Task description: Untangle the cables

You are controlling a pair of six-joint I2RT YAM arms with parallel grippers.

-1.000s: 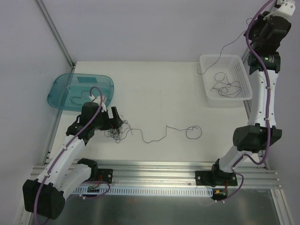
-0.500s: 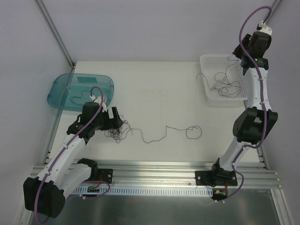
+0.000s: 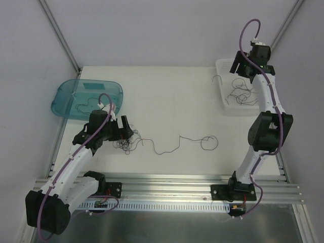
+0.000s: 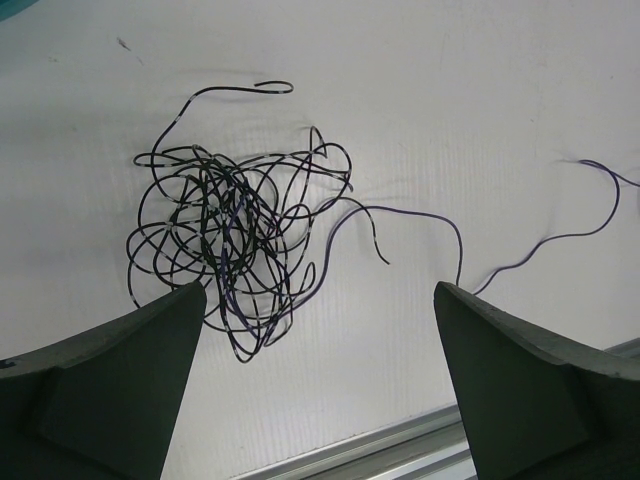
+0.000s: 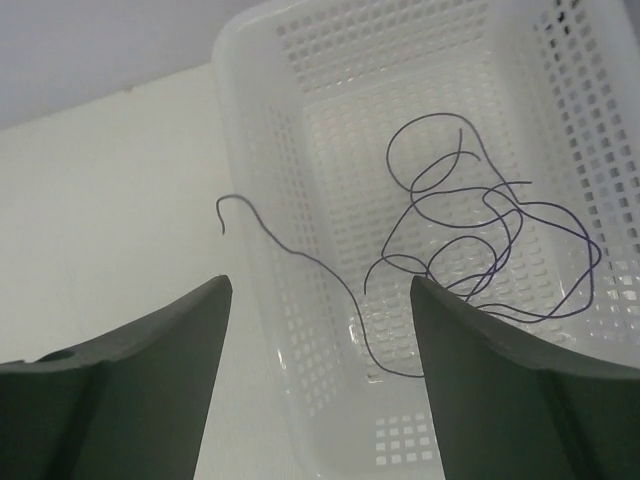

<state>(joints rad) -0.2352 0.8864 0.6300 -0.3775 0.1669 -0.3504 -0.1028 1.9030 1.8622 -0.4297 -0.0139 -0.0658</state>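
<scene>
Three times over, found the hair-thin, bluish-black curly cables [image 3: 126,143]: at 8 o'clock on the white table [image 3: 167,96] as a knotted clump [image 4: 230,250], at 10 o'clock as a single strand [image 3: 83,107] inside the translucent teal plastic tray [image 3: 63,98], and at 2 o'clock as a loose bundle [image 5: 480,240] in the white perforated plastic basket [image 3: 223,65]. Traced one long wire [image 3: 172,147] from the clump toward 3 o'clock, ending in a small loop [image 3: 208,143] flat on the table. Saw one stray end [image 5: 232,205] of the bundle draped out over the basket's 9 o'clock wall.

Found the left arm folded low from its base at 7 o'clock, forearm slanting toward 1 o'clock, wrist tipped downward. Found the left gripper [image 4: 318,290] poised over the clump, fingers spread wide, clamped on nothing; saw the clump beneath, nearer the finger at 9 o'clock in the wrist view.

Found the right arm reared tall from its base at 5 o'clock, elbow raised, forearm stretched far toward 12 o'clock, thick purple hose [image 3: 248,28] arching over the wrist. Found the right gripper [image 5: 320,285] above the basket's 9 o'clock wall, aimed downward, fingers wide apart, gripping no wire.
</scene>
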